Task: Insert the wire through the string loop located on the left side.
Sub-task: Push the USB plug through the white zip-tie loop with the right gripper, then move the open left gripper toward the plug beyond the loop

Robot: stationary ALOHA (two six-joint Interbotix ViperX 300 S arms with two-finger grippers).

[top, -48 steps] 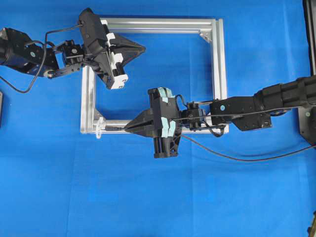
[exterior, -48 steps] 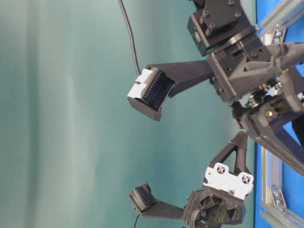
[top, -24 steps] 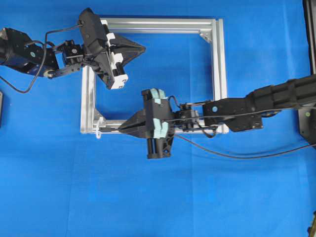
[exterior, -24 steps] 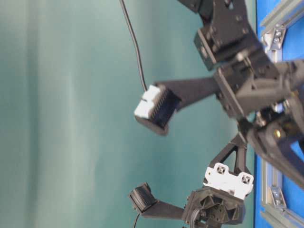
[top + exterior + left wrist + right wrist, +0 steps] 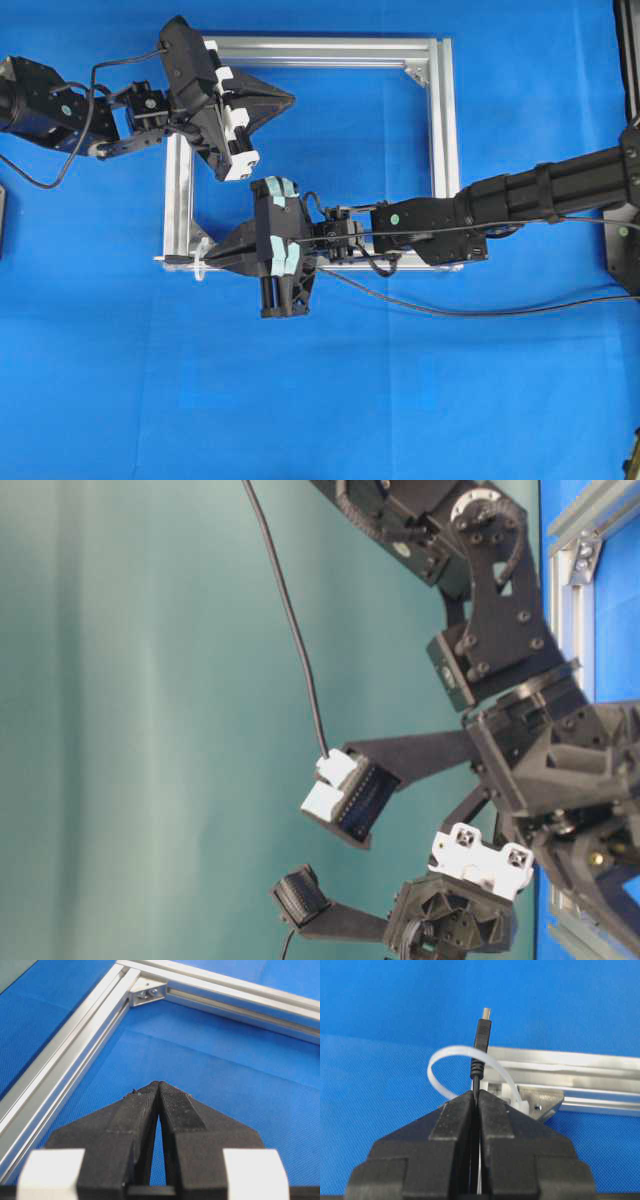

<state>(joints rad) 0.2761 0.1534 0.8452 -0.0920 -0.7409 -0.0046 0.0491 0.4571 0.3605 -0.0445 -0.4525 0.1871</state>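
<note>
Blue cloth (image 5: 420,400) covers the whole table, and a square frame (image 5: 447,130) of silvery aluminium bars lies flat on it.

The right gripper (image 5: 212,259) reaches across from the right side to the lower left corner of the frame. Its jaws are clenched on the wire (image 5: 476,1072), just behind the small black plug. In the right wrist view the plug stands straight out in front of the fingertips (image 5: 492,1105), with its silvery tip pointing away from the camera. The white string loop (image 5: 451,1053) arches from the corner bracket of the frame, and the plug passes through its opening; the tip is already on the far side of the band. In the overhead view the plug end (image 5: 176,260) sticks out to the left of the frame corner, and the loop (image 5: 201,267) is only a small pale shape at that corner. The rest of the wire (image 5: 470,311) trails to the right over the cloth, below the right arm.

The left gripper (image 5: 288,99) hovers inside the frame near its upper left corner. Its jaws are pressed together and hold nothing; in the left wrist view the fingertips (image 5: 172,1102) meet above bare cloth.

The table-level view shows the arms and their cameras against a green wall, with some of the blue cloth and the frame at the right edge.
</note>
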